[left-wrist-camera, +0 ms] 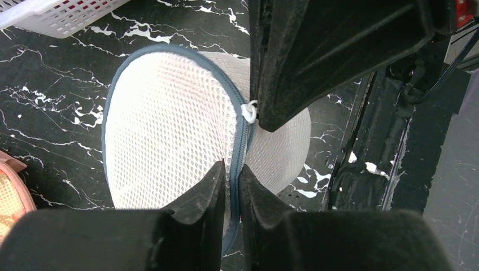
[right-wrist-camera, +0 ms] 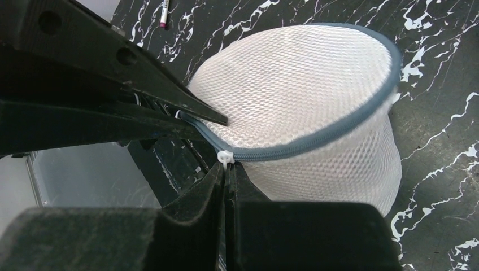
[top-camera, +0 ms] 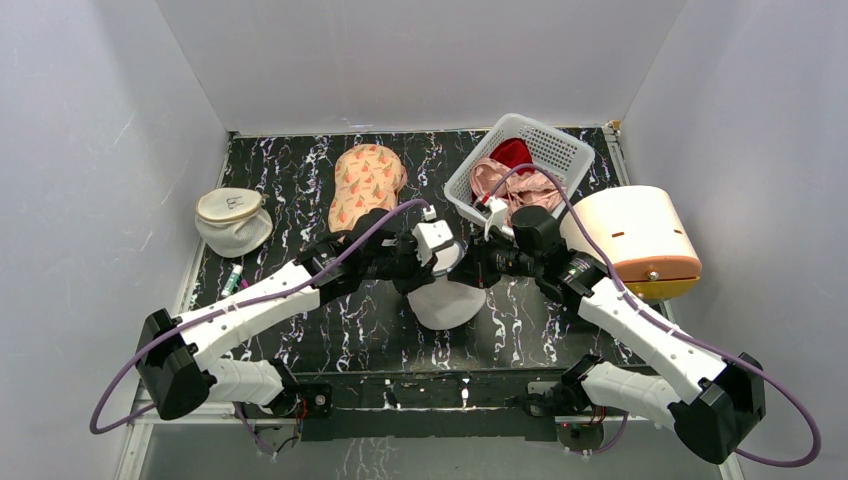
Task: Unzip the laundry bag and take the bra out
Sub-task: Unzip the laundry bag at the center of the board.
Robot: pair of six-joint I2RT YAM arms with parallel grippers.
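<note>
Here the laundry bag (left-wrist-camera: 169,130) sits on the dark marbled table (top-camera: 300,170) at its middle, just on the near side of the white basket (top-camera: 560,150), with both arms meeting over it. The left gripper (left-wrist-camera: 230,176) is pinched onto the bag's rim, its jaws pressed from either side against the blue-grey zip (right-wrist-camera: 316,143). The right gripper (right-wrist-camera: 226,169) is closed tight on the small white pull tab (right-wrist-camera: 225,157), a little further along the same seam. The zip looks done up along all the part in view, so the opening has yet to begin. The bra does not show anywhere; the mesh is too dense to see through, so it is probably inside, though that cannot be confirmed. The main risk from here is the tab. It is small and thin and held only at the very fingertips, so a pull angled away from the line of the zip could slide it out of the grip or jam the slider. The left hold takes only a thin fold of rim, so a hard tug might strip it free. The light bag would then drag across the table after the right arm instead of opening. The two grippers are also close together, so the pull should travel away from the left gripper to avoid a knock.
</note>
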